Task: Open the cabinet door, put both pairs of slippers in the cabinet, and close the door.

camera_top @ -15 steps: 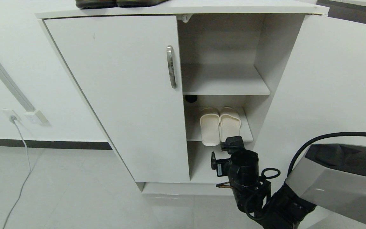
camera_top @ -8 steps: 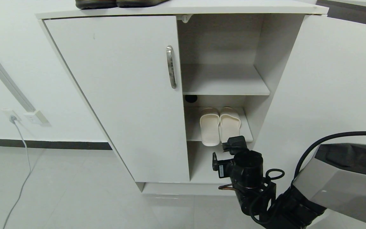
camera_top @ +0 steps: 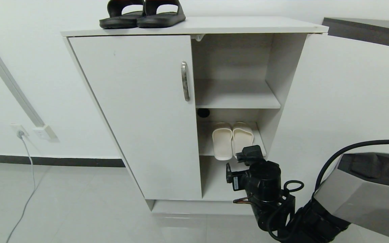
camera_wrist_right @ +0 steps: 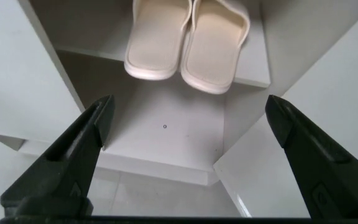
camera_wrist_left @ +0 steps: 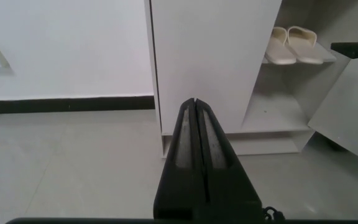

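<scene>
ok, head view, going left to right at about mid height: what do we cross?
wall socket → closed left door → door handle → white slippers → open right door

The cabinet point(camera_top: 248, 24) has its right door point(camera_top: 343, 101) swung wide open. The left door point(camera_top: 137, 111) is shut, with a metal handle point(camera_top: 185, 81) on it. Black slippers point(camera_top: 143, 13) are up on top. White slippers point(camera_top: 232, 139) sit side by side on the middle shelf point(camera_top: 205, 145). The right arm point(camera_top: 265, 182) hangs low, just in front of the bottom compartment.
</scene>
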Controlling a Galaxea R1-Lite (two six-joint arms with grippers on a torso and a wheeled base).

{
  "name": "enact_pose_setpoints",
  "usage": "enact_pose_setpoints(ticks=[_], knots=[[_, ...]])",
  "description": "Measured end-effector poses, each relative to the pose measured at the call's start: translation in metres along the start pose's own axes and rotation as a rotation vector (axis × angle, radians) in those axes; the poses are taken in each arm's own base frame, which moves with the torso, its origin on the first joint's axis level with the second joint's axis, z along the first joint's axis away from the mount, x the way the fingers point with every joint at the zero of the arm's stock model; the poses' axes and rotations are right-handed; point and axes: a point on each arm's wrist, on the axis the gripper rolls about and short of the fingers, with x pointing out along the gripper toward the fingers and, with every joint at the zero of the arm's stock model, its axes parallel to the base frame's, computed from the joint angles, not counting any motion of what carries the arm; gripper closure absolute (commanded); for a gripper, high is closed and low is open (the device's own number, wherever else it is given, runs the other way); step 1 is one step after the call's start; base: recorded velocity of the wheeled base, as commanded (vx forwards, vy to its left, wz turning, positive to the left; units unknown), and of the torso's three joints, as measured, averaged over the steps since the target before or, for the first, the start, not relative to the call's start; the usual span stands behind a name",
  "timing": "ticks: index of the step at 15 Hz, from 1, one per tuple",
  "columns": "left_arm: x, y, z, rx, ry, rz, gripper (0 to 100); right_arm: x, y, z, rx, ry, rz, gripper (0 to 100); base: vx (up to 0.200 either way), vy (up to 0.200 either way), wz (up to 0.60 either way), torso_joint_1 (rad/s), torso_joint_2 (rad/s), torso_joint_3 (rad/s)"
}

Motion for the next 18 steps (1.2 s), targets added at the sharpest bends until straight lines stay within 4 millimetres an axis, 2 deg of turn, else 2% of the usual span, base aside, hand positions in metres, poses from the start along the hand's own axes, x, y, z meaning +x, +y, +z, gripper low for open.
enact_pose_setpoints(ticks=[5, 15, 18], knots=[[0.0, 0.0, 0.0, -0.001, 0.0, 0.001, 100, 0.0002, -0.0003, 0.0001, -0.001, 0.0, -0.001, 0, 0.0, 0.0, 0.0, 0.0, 0.0, 0.163], [0.0, 0.0, 0.0, -0.002, 0.0, 0.001, 100, 0.0003, 0.0, 0.0005, 0.001, -0.003, -0.001, 0, 0.0, 0.0, 0.0, 0.0, 0.0, 0.0], [0.0, 0.0, 0.0, -0.002, 0.0, 0.001, 100, 0.0003, 0.0, 0.0002, 0.001, -0.002, 0.0, 0, 0.0, 0.2, 0.0, 0.001, 0.0, 0.006]])
